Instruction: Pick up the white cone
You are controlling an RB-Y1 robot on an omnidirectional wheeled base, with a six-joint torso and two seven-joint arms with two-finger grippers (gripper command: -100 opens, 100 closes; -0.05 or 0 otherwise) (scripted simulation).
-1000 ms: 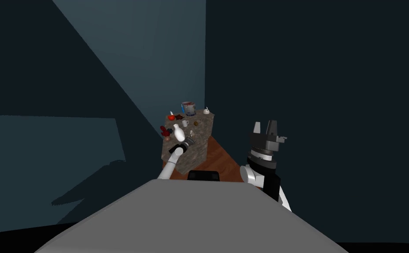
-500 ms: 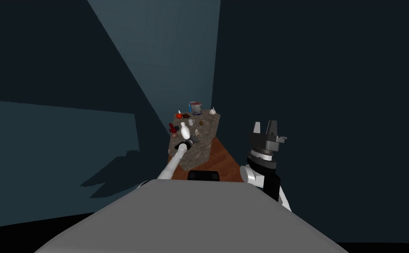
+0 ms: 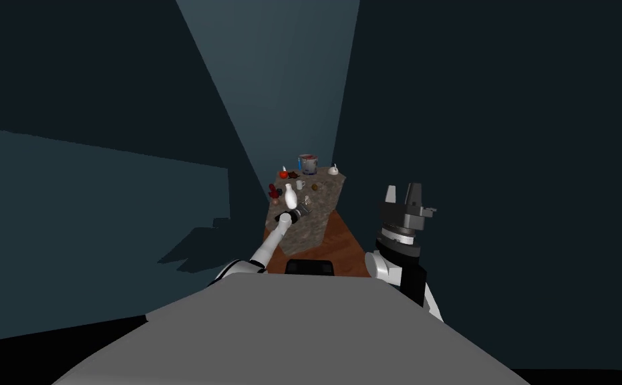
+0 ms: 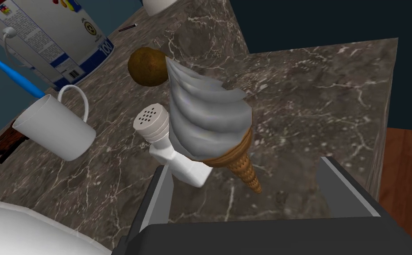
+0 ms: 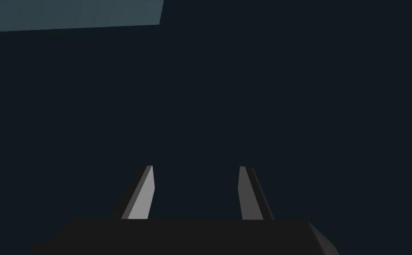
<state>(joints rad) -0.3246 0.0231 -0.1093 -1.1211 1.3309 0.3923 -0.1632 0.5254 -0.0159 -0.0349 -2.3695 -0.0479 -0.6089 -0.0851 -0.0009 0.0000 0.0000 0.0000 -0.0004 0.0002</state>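
Marble counter (image 4: 311,97), cluttered: my wide-open left gripper (image 4: 244,167) closing on the white cone (image 4: 209,119) may clip the shaker (image 4: 154,126) beside it.

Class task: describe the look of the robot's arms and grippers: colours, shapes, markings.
The left arm is a slim white tube with a dark wrist joint. The left gripper and right gripper each have a dark box body and two thin, light grey, blade-like fingers. The right arm is white with black joints and a grey ring. No cables or markings show.
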